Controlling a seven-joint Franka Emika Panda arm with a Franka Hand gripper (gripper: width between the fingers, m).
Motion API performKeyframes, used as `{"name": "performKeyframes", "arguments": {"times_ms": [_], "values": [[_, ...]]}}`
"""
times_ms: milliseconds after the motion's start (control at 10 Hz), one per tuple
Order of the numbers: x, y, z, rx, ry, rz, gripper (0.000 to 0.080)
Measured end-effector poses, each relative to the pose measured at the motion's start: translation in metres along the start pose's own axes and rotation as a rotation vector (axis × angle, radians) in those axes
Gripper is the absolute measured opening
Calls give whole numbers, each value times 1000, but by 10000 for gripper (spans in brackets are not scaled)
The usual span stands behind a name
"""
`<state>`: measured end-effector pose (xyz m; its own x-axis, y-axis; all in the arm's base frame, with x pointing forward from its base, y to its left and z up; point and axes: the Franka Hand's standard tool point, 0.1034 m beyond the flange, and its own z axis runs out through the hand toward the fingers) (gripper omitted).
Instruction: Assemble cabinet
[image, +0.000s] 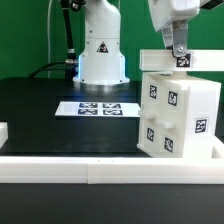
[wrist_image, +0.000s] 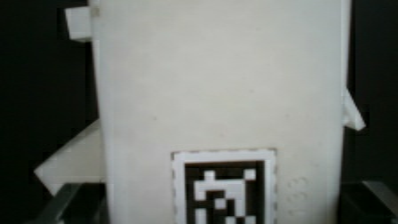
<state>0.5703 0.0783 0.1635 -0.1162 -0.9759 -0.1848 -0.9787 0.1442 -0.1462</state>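
Observation:
The cabinet (image: 176, 115) is a white box with square tags on its faces. It stands slightly tilted at the exterior view's right, against the white rail. A flat white panel (image: 200, 60) with a tag lies across its top. My gripper (image: 176, 50) comes down from above and is shut on this panel near its tag. In the wrist view the panel (wrist_image: 205, 90) fills the middle of the picture. My gripper (wrist_image: 222, 205) has a dark finger (wrist_image: 71, 200) on each side of the panel. The cabinet's inside is hidden.
The marker board (image: 97, 108) lies on the black table before the robot base (image: 100, 50). A long white rail (image: 100, 165) runs along the table's near edge. A small white piece (image: 3, 130) sits at the exterior view's left edge.

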Motion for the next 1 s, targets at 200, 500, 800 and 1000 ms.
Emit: {"name": "performKeyframes", "arguments": {"times_ms": [200,500,800,1000], "values": [[0,0,0,-1,-1,85,560],[-2,0,0,0,-9,120,575],[-5,-1,-12,17,-30,62,794],[-8,-4,-22,35,-46,26,797]]}}
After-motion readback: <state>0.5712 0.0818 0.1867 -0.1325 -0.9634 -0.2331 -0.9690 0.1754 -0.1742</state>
